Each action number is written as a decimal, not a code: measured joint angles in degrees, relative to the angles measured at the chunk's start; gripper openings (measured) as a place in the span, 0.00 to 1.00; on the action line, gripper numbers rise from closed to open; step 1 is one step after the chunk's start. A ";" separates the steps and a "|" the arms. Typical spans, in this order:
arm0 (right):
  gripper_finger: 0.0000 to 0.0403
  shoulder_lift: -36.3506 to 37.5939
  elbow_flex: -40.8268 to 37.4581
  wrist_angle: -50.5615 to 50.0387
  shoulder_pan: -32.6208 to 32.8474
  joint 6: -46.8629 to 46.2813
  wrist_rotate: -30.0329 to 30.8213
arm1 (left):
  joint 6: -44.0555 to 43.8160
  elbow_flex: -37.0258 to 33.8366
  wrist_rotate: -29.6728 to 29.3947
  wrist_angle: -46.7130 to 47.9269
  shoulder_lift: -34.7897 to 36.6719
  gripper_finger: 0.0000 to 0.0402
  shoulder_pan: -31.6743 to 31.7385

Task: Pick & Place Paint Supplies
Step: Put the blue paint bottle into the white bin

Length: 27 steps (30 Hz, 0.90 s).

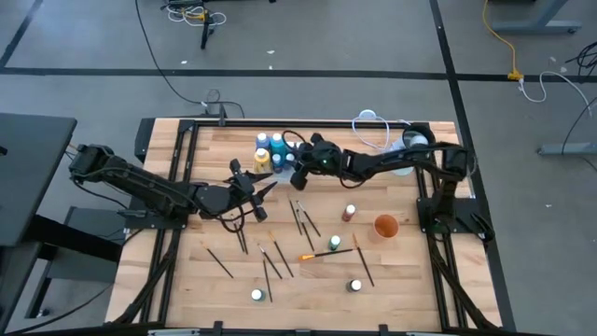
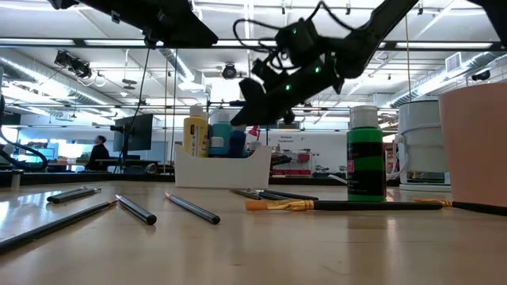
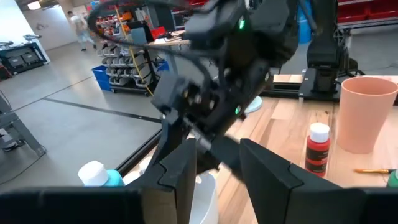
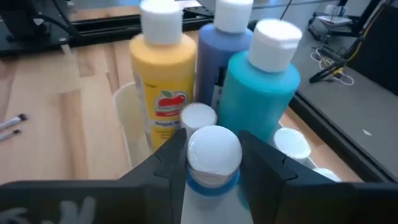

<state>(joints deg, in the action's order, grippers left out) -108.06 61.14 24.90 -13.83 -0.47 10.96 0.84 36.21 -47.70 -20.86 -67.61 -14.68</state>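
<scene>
A white bin (image 1: 285, 169) at the far middle of the table holds upright white-capped bottles: yellow (image 4: 163, 74), blue (image 4: 225, 46) and teal (image 4: 261, 87). My right gripper (image 4: 213, 163) is beside the bin, shut on a small blue bottle with a white cap (image 4: 214, 148). My left gripper (image 1: 261, 187) hovers left of it, open, with nothing between its fingers (image 3: 217, 180). A red bottle (image 1: 350, 213), a green one (image 1: 334, 243), two white-capped ones (image 1: 256, 295) and thin dark brushes (image 1: 303, 219) lie on the wood, with an orange-handled brush (image 1: 306, 257). My right gripper pinches the small blue bottle between its two fingers (image 4: 165, 165), one on each side of its white cap. The fingers come nearly level from the table's right. The bottle stands upright in the hold; its bottom is hidden by the gripper.
An orange cup (image 1: 386, 226) stands right of centre. A larger white-and-grey round container (image 1: 410, 145) with a cable sits at the far right corner. Black frame rails (image 1: 177, 187) run along the table's sides. Bare wood lies at the near left.
</scene>
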 joint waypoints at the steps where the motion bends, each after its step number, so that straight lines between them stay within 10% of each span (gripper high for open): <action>1: 0.29 -0.82 0.00 1.12 -0.17 -0.04 -0.02 | 0.00 0.00 0.11 0.04 0.00 0.33 0.00; 27: 0.33 -11.53 9.90 0.42 -3.36 2.00 -4.47 | 2.41 -0.02 0.61 0.85 0.00 0.33 0.04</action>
<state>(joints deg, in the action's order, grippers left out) -119.59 71.05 25.32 -17.19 1.53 6.49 3.25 36.18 -47.09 -20.01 -67.61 -14.63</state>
